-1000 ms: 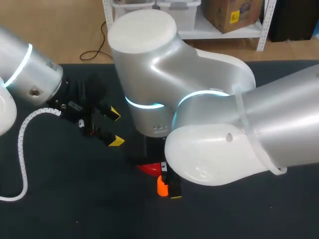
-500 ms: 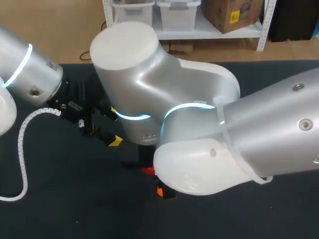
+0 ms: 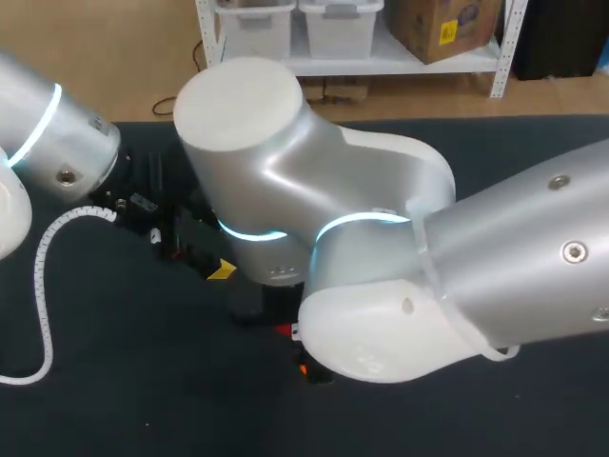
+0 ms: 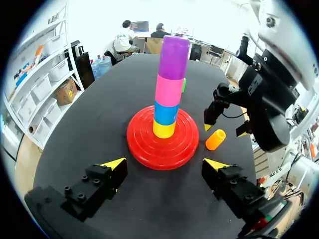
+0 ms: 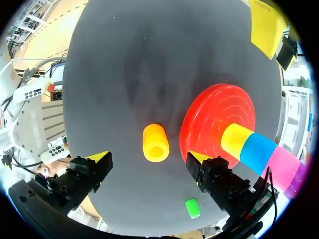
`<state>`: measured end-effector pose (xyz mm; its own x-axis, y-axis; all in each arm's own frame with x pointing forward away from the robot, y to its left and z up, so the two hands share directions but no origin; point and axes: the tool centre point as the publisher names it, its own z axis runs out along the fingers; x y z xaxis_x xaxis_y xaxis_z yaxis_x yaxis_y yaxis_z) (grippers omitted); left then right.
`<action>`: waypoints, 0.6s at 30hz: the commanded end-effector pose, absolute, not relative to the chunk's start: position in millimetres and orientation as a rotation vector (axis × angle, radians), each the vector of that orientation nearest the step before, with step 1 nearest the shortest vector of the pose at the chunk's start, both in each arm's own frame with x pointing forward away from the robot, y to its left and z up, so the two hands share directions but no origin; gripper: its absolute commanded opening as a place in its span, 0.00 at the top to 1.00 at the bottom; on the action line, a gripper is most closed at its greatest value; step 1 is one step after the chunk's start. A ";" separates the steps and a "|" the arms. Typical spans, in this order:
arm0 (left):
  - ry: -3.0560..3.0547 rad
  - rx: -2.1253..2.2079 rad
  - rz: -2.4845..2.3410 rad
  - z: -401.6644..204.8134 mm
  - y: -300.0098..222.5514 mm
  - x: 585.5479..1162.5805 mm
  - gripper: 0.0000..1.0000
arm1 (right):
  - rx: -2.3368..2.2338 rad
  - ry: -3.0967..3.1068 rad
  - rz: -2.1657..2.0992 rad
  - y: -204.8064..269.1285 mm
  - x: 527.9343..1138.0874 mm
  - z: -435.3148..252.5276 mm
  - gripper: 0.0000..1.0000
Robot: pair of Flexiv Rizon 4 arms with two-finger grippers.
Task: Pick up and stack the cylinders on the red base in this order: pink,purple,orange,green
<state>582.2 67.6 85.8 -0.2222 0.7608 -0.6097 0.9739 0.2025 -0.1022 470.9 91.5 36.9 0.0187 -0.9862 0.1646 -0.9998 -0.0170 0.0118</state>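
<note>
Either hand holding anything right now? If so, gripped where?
Nothing held: left hand and right hand are both open; the orange cylinder stands untouched ahead of the right hand.

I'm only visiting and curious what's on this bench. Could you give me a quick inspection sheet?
Surface: black table.
Job's things: red base holds an upright stack, from the bottom yellow, blue, pink, purple; orange cylinder stands upright beside the base; green cylinder sits apart.
Clutter: nothing seen.
Grippers: left gripper open, facing the base; right gripper open over the orange cylinder.
Cables: white coiled cable by the left arm.
Surroundings: nothing seen reaching over the table.
</note>
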 end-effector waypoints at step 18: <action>2.059 1.615 -0.667 85.7 67.1 583.1 0.00 | 2.155 -2.178 0.137 93.9 472.4 30.2 0.29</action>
